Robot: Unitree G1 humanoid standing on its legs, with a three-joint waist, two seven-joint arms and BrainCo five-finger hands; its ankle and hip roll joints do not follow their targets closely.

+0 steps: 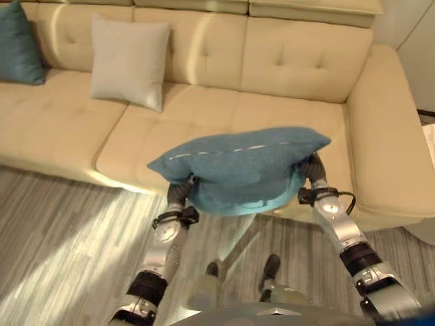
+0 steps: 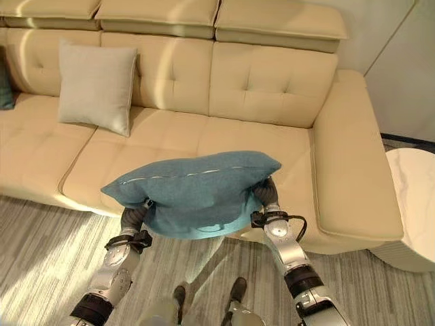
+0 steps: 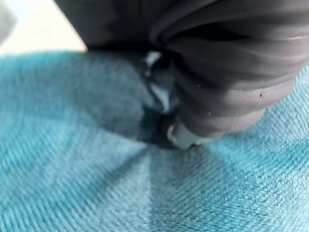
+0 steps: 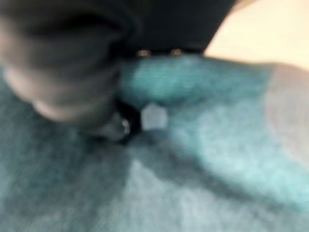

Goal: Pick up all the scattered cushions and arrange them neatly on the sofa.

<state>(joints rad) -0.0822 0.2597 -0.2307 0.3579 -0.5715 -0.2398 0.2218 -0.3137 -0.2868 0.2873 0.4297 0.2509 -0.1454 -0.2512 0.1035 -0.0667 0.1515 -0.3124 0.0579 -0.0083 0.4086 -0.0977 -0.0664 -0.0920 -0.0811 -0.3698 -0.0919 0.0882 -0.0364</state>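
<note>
A teal cushion (image 1: 238, 166) hangs in the air in front of the beige sofa (image 1: 292, 122), just over the front edge of its right-hand seat. It is carried between my left hand (image 1: 178, 192) and my right hand (image 1: 312, 168), one at each end; both disappear under and into the cloth. In the left wrist view the left hand's dark cover (image 3: 227, 72) presses into puckered teal fabric (image 3: 72, 159). The right wrist view has the same fabric (image 4: 217, 145) against the right hand (image 4: 63, 63). A pale grey cushion (image 1: 129, 61) leans upright on the sofa back. Another teal cushion (image 1: 17, 41) stands at the far left.
The sofa's wide right arm (image 1: 394, 136) borders the seat beside the carried cushion. A white round table (image 2: 414, 204) stands past that arm. Grey wood-plank floor (image 1: 61, 238) runs along the sofa's front.
</note>
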